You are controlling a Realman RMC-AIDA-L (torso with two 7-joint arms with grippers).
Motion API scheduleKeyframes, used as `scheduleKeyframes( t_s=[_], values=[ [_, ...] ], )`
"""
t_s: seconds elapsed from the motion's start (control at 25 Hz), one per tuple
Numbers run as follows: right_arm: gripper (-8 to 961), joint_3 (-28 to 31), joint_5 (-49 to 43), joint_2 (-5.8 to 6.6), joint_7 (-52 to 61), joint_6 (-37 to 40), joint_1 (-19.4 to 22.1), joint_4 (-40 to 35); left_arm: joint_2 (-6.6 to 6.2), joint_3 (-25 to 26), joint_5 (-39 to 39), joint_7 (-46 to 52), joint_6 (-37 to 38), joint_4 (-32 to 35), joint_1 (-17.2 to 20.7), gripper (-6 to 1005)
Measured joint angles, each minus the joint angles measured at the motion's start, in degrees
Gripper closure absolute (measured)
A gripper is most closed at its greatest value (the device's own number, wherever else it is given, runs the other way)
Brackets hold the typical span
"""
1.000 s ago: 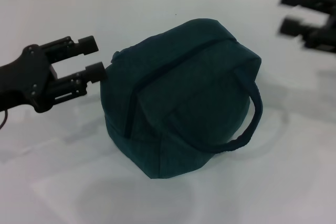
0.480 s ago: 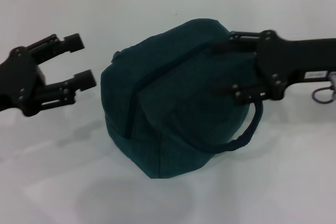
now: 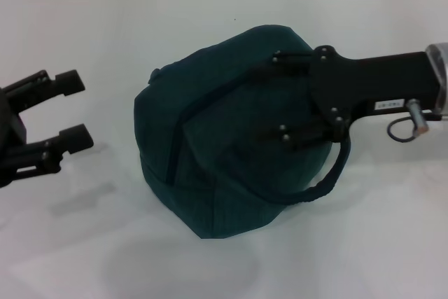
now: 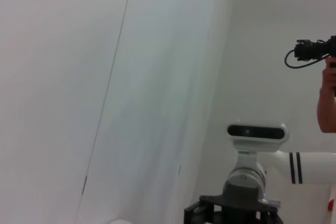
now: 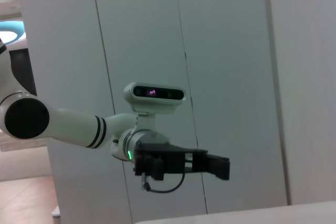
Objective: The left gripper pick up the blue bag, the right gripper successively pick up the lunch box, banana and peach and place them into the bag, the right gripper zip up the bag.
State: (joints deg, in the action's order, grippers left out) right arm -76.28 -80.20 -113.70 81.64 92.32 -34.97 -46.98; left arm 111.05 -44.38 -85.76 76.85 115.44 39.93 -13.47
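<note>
The blue bag stands in the middle of the white table, bulging, its dark zip line running over the top and its handle hanging on the right side. My right gripper is open and reaches in from the right, its two fingers spread over the bag's upper right part. My left gripper is open and empty, left of the bag and clear of it. It also shows far off in the right wrist view. The lunch box, banana and peach are out of view.
The white table spreads around the bag, with a wall seam at the back. The wrist views look away from the table at walls and the robot's arms. A person's arm shows at the edge of the left wrist view.
My right arm has swung in from the far right and now reaches over the bag. My left gripper has drawn back to the left, away from the bag. The bag has not moved.
</note>
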Motion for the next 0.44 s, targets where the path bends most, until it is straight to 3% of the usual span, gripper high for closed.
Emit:
scheduleKeyframes(
  t_s=[0.28, 0.44],
  values=[
    [79, 0.2, -3.4, -1.35, 0.1, -0.6, -1.6, 0.4, 0.14, 0.0, -0.5, -0.4, 0.0, -0.1, 0.2, 118],
    [79, 0.2, -3.5, -1.42, 0.1, -0.9, -1.5, 0.4, 0.43, 0.0, -1.3, -0.7, -0.1, -0.1, 0.0, 118]
  ],
)
